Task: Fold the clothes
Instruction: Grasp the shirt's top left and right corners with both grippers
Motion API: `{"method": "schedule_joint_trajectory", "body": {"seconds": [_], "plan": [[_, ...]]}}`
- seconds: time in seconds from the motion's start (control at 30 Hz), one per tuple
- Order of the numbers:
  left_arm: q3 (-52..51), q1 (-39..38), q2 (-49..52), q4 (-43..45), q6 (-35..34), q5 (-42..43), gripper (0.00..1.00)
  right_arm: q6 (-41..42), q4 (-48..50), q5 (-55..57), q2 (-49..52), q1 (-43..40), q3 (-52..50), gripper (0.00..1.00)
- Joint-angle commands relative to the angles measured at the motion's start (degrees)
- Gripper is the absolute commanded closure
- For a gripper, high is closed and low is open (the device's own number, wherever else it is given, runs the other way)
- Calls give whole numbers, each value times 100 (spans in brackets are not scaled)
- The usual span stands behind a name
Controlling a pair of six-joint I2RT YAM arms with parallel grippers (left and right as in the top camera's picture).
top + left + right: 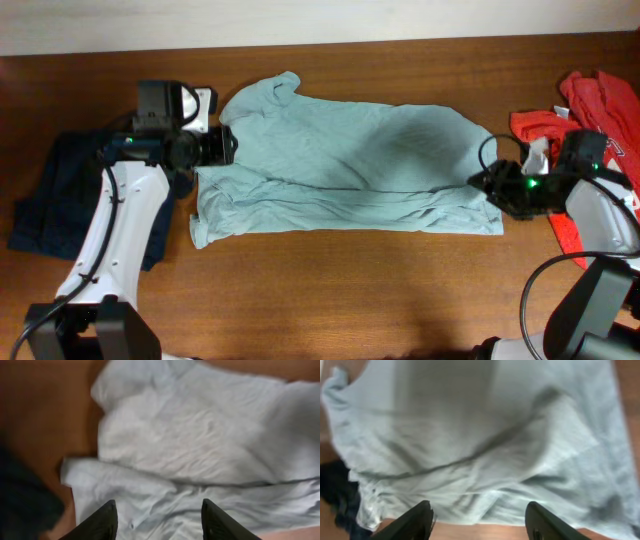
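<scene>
Garment: pale teal T-shirt [340, 165], laid crosswise on the middle of the counter [350, 300]; near long edge doubled over into a wrinkled band, one sleeve poking out at the far left corner.
Left tool [226, 147]: poised at the shirt's left end, just over the edge of the cloth; parted moderately wide in the wrist view, gripping nothing, with loose fabric below the fingers.
Right tool [487, 186]: at the shirt's right end, level with the folded band; likewise parted and empty, with flat cloth beneath.
Bystanders: dark navy garment [60, 195] at the left beneath the left arm, red T-shirt [590, 110] at the far right; both clear of the fold, neither part of the job.
Step in hand: judged as the close of a first lengthwise fold — both ends free of the tools, band resting on the body of the shirt.
Progress: judged early to middle; one long fold in place, far edge and sleeve not yet turned in, no crosswise fold yet.
Next move calls for: a fresh pinch at both ends of the far edge, a matched lift, then an even carry toward the near edge.
Risk: thin soft cloth apt to sag or bunch — a skewed fold likely from uneven grips.
</scene>
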Motion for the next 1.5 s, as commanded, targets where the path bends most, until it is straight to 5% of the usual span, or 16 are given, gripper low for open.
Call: {"method": "schedule_joint_trajectory", "body": {"seconds": [0.0, 0.23, 0.43, 0.7, 1.03, 1.2, 1.33, 1.47], "plan": [[852, -13, 345, -177, 516, 236, 46, -339, -9, -229, 2, 310, 632, 32], [2494, -13, 1891, -407, 691, 227, 42, -330, 275, 774, 17, 656, 1615, 15], [3515, -24, 3158, -284, 750, 245, 42, -313, 962, 898, 367, 597, 1641, 14], [3611, -103, 4094, 535, 754, 529, 37, -203, 2103, 874, 1528, 597, 1641, 14], [3609, -262, 4715, 1746, 796, 501, 38, -205, 2218, 898, 1814, 568, 1641, 14], [3609, -282, 4924, 1770, 798, 391, 57, -208, 2068, 898, 1814, 520, 1641, 14], [3672, -282, 4918, 1727, 822, 393, 98, -210, 1982, 898, 1814, 520, 1641, 14], [4430, -280, 4916, 916, 846, 420, 100, -208, 1880, 896, 1812, 520, 1641, 14]]}}
